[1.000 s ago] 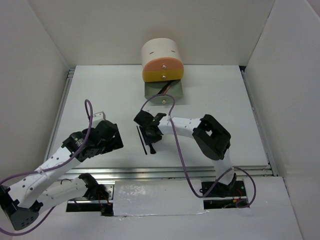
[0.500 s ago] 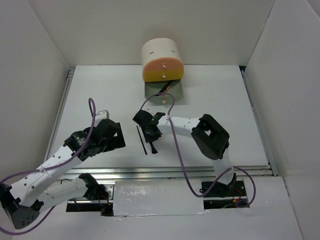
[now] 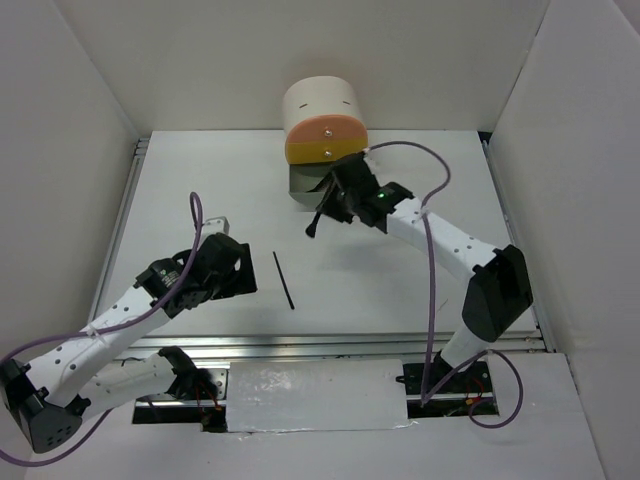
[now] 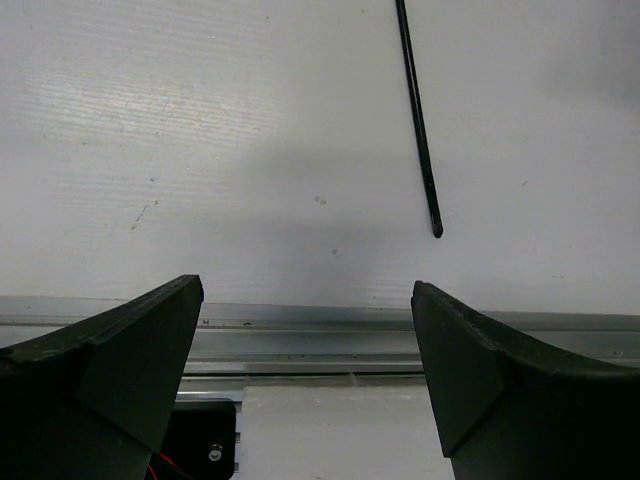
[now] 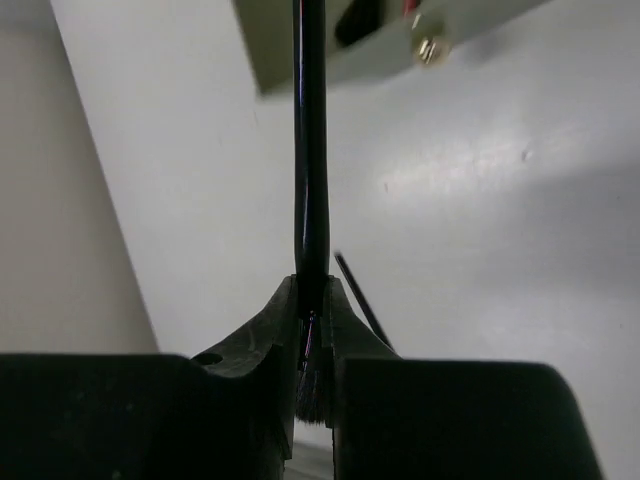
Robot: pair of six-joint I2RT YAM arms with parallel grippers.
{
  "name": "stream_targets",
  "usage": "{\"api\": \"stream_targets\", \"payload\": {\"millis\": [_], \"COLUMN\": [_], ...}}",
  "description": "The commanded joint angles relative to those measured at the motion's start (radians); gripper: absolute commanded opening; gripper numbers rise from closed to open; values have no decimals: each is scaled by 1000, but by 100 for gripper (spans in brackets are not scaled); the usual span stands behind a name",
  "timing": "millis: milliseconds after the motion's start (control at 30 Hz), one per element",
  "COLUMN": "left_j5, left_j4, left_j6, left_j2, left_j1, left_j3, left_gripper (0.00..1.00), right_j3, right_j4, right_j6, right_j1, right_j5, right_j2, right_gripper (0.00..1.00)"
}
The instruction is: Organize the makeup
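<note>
My right gripper (image 3: 338, 198) is shut on the black flared-head brush (image 3: 316, 222), held in the air just in front of the organizer's open grey drawer (image 3: 298, 186). In the right wrist view the brush handle (image 5: 310, 150) runs up from the right gripper (image 5: 312, 288) toward the drawer (image 5: 330, 62), with the bristles between the fingers. A thin black stick (image 3: 283, 279) lies on the table, also showing as the stick (image 4: 418, 120) in the left wrist view. My left gripper (image 3: 238, 272) stands open just left of it, the left gripper (image 4: 307, 290) holding nothing.
The cream cylindrical organizer (image 3: 322, 108) with an orange drawer front stands at the back centre. Dark items lie in its open drawer. An aluminium rail (image 4: 320, 325) runs along the table's near edge. White walls close in the left, right and back.
The right arm has lifted the brush off the middle of the table and swung it back to the open drawer. The left arm has crept slightly toward the thin stick.
</note>
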Motion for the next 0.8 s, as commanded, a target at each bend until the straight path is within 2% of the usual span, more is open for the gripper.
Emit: {"api": "stream_targets", "payload": {"millis": [0, 67, 167, 200, 233, 300, 433, 600, 733, 767], "left_j5": [23, 32, 45, 49, 49, 59, 49, 43, 65, 71], "left_j4": [42, 46, 51, 50, 48, 46, 40, 36, 62, 68], "left_j6": [37, 43, 48, 48, 47, 48, 48, 50, 63, 66], "left_j2": [-1, -3, -7, -7, -6, -9, -6, 8, 27, 34], "left_j1": [3, 3, 3, 3, 3, 3, 8, 8, 6, 8], "left_j3": [28, 35, 38, 38, 39, 38, 47, 70, 71, 70], "left_gripper": [99, 99, 99, 99, 99, 100, 99, 99, 99, 100], "right_j3": [5, 65, 296, 440, 504, 638, 645, 575, 520, 515], "right_j4": [69, 68, -58, -151, -194, -257, -222, -204, -138, -106], "right_j6": [332, 376, 420, 435, 455, 491, 547, 552, 493, 474], "right_j1": [-85, -108, -141, -151, -158, -177, -192, -201, -217, -221], "right_j5": [113, 168, 199, 205, 208, 186, 159, 149, 112, 98], "right_j2": [-6, 54, 215, 264, 349, 416, 473, 456, 430, 427], "right_gripper": [0, 0, 0, 0, 0, 0, 1, 5, 53, 58]}}
